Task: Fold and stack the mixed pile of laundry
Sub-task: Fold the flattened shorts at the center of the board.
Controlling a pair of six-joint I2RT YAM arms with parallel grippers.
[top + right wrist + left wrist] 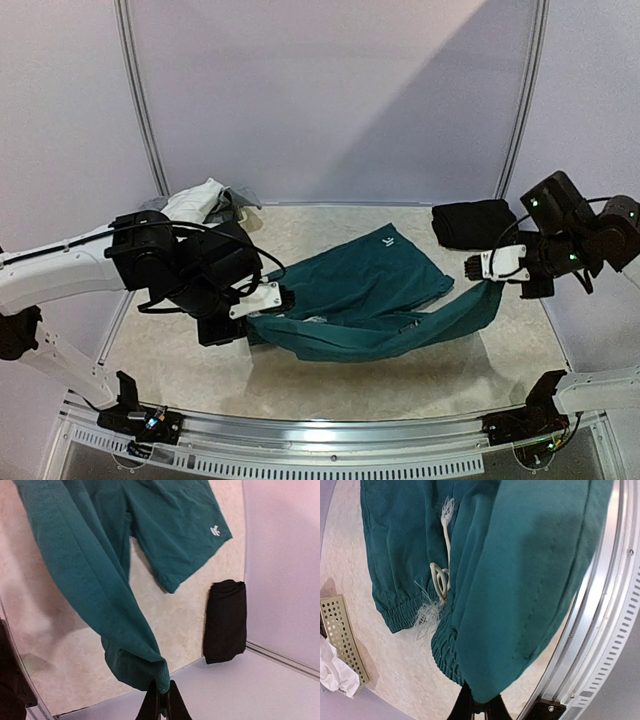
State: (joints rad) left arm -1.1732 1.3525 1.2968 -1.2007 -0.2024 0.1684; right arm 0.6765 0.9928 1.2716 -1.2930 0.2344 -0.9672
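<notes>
Top external view: we see the dark teal-green shorts (370, 290) slung over the middle of the table (300, 385), sagging between both arms, with a small white logo (388, 240) on the far leg. The left gripper (288, 298) is clamped on the gathered waistband near the frayed white drawstring (442, 577), and the right gripper (480, 272) is pinched tight on the opposite corner. Folded black trousers (475, 222) lie far right and a white cloth (195, 203) far left.

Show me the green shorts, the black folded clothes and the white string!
green shorts (370, 275): top view, middle of the spread fabric.
black folded clothes (473, 222): top view, centre of the folded bundle.
white string (439, 580): left wrist view, the looped part by the waistband.
</notes>
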